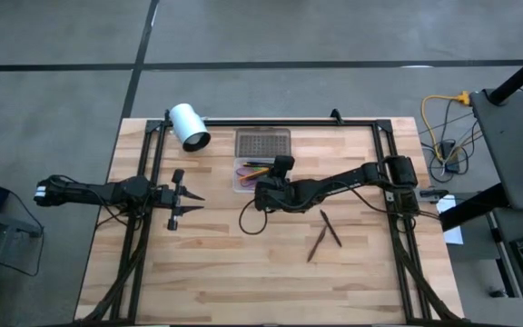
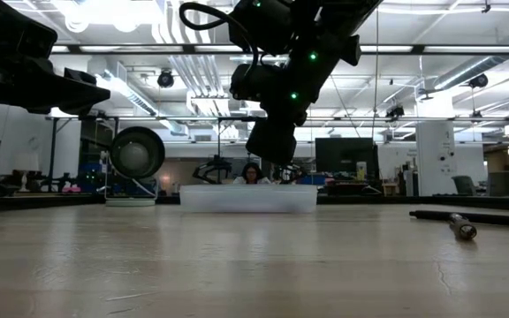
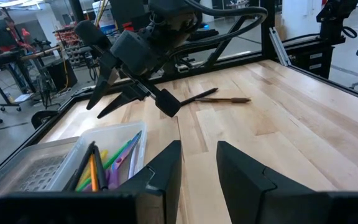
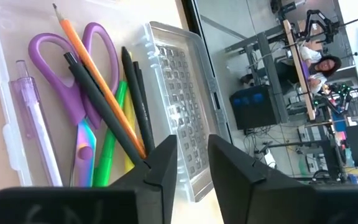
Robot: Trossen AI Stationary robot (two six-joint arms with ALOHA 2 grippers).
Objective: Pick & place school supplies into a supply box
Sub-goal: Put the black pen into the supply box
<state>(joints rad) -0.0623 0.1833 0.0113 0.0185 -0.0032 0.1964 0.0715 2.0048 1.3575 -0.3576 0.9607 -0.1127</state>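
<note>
On the far middle of the wooden table (image 1: 243, 263) you see the supply box (image 1: 246, 176), a small clear plastic case with rounded corners. Its grey lid (image 1: 262, 143) has a dotted texture and lies open flat behind it. Inside the box you find purple-handled scissors (image 4: 79, 74), an orange pencil (image 4: 98, 87), a long black pen (image 4: 104, 115), a green pen (image 4: 110, 140) and a pale clear purple pen (image 4: 36, 130), all lying close together and crossing each other.

Your right gripper (image 4: 188, 163) hangs just above the box, at its right side. Its two dark fingers stand a little apart with a clear gap between them, and they hold nothing. The black pen lies in the box right under the fingertips.

Two thin dark pencils (image 1: 322, 234) lie on the bare wood to the right of the middle, nearer than the box, and they cross each other in a narrow V shape.

Your left gripper (image 1: 189, 200) waits at the left side of the table, well apart from the box. Its fingers are open and empty.

A white desk lamp stands at the far edge, to the left of the lid. The table top is made of light planks with a visible grain.
</note>
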